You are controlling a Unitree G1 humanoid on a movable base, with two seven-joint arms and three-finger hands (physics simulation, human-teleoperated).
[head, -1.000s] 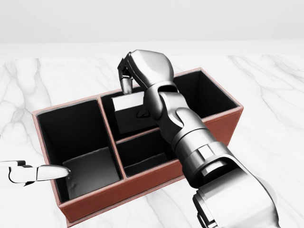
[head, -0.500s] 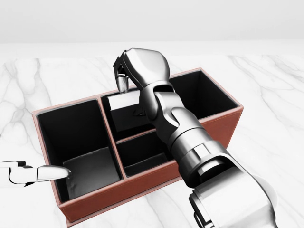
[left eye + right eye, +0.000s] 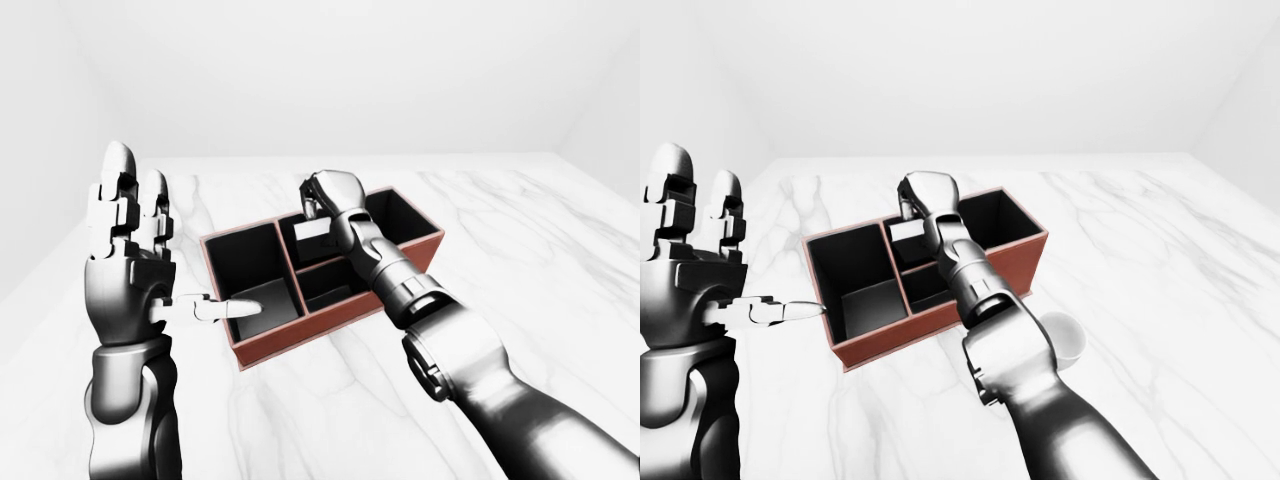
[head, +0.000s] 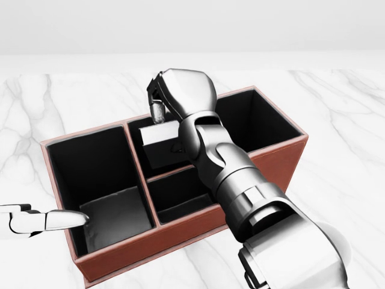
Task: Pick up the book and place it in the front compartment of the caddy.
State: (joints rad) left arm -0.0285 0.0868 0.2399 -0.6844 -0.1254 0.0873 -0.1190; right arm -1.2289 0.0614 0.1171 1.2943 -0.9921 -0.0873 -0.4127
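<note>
1. head view shows the book point(image 4: 161, 135), a pale slab with a dark lower part, standing nearly upright inside the upper middle compartment of the caddy point(image 4: 180, 238), its top edge just above the rim.
2. right hand point(image 4: 161, 105) sits directly over the book, fingers curled down and pinched on its top edge; the arm runs up from the bottom right of the view, crossing the lower middle compartment.
3. caddy is a red-brown box with black insides: one long compartment at the left of the view, two small ones in the middle split by a divider, and one at the right, partly hidden by the arm.
4. left hand point(image 3: 130, 260) is raised at the left of the left-eye view, two fingers upright and spread, holding nothing; its thumb point(image 4: 57, 220) points sideways, the tip over the caddy's left wall.
5. table point(image 4: 337, 120) is white marble with grey veins.
6. right-eye view shows a white cup point(image 3: 1065, 340) beside the right arm, below and right of the caddy.
</note>
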